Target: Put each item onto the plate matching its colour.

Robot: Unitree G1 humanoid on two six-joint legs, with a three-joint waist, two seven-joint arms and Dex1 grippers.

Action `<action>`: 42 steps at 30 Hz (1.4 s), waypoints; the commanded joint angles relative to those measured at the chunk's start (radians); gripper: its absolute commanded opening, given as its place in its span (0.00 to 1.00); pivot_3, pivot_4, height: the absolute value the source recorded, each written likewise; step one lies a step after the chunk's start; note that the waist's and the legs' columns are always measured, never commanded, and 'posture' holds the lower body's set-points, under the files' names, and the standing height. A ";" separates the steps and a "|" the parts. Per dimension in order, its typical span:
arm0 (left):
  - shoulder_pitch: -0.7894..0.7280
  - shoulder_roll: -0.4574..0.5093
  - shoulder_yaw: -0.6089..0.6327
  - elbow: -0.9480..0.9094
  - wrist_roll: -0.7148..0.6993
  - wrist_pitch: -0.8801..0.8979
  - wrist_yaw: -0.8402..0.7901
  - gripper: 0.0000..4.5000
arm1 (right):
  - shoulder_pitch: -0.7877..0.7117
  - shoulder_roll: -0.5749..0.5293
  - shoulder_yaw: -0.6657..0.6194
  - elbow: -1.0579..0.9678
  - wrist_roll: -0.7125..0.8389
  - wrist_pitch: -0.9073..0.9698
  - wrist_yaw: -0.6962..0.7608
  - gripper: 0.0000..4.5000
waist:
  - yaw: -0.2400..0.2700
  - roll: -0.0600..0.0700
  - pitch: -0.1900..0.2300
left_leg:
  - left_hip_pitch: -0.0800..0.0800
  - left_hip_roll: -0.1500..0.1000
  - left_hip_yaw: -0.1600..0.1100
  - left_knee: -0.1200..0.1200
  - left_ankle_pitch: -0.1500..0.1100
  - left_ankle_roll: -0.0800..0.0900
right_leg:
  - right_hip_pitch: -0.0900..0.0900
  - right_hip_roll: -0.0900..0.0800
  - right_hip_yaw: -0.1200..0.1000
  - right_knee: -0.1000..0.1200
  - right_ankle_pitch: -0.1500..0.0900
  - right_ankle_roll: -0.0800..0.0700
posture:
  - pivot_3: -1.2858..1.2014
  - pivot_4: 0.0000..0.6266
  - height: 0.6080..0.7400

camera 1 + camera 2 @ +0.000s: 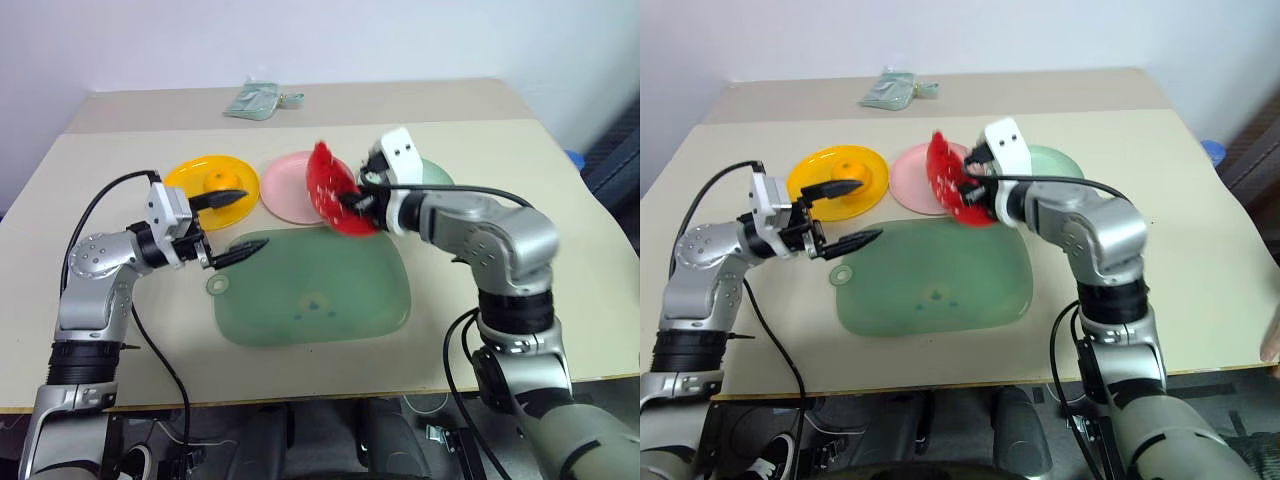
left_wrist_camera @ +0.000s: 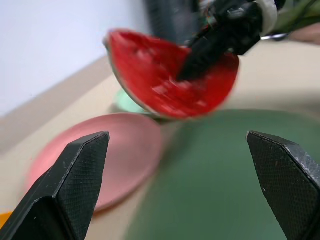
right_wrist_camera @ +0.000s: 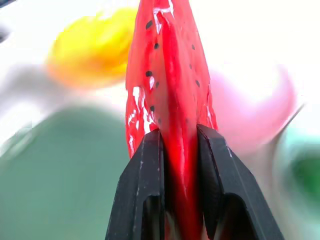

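1. Right claw point(image 1: 352, 203) is clamped tight on the watermelon wedge point(image 1: 330, 185), held up over the pink plate point(image 1: 293, 186), off the desk point(image 1: 520, 180)
2. Left claw point(image 1: 232, 228) gapes wide, empty, at nine o'clock of the wedge
3. Orange fruit point(image 1: 218, 180) sits on the yellow plate point(image 1: 190, 180)

Right claw point(image 3: 179, 145) clamped on watermelon wedge point(image 1: 335, 188), arm raised, reaching forward-left. Left claw point(image 1: 232, 227) spread wide, pointing level toward the right.
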 commanded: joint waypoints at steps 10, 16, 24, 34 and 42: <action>0.001 -0.019 0.001 0.008 0.127 -0.046 0.209 1.00 | -0.137 0.164 0.046 0.626 -0.152 -0.588 0.090 0.07 | 0.001 0.000 0.000 | 0.000 0.000 0.001 0.000 0.000 0.000 | -0.002 0.000 0.003 0.001 0.000 0.000 | 0.52 0.24 1.00; 0.011 -0.023 0.017 0.008 0.108 -0.063 0.218 1.00 | -0.140 0.176 0.016 0.607 -0.165 -0.658 0.107 0.68 | -0.003 0.000 0.000 | -0.001 0.000 0.002 -0.001 0.000 0.000 | -0.004 0.001 0.004 0.002 0.000 0.000 | 0.52 0.24 1.00; -0.014 -0.023 -0.002 0.072 0.120 -0.138 0.179 1.00 | -0.136 0.140 -0.083 0.459 -0.141 -0.768 0.094 0.78 | -0.002 0.000 0.000 | -0.001 0.000 0.002 -0.001 0.000 -0.001 | -0.006 0.001 0.007 0.004 0.000 0.000 | 0.52 0.24 1.00; 0.011 0.036 0.035 0.066 -0.076 -0.037 -0.094 1.00 | 0.254 -0.132 -0.190 -0.088 0.224 -0.547 0.533 0.78 | 0.007 0.000 0.000 | -0.001 0.000 0.003 -0.001 0.000 0.000 | -0.005 0.001 0.006 0.003 0.000 0.000 | 0.52 0.24 1.00; -0.007 0.038 0.016 -0.014 -0.103 0.068 -0.100 1.00 | 0.542 -0.326 -0.226 -0.300 0.247 -0.624 0.658 0.78 | -0.003 0.000 0.000 | 0.002 0.002 0.005 0.002 -0.001 0.002 | 0.001 0.003 0.007 0.002 -0.001 0.001 | 0.52 0.24 1.00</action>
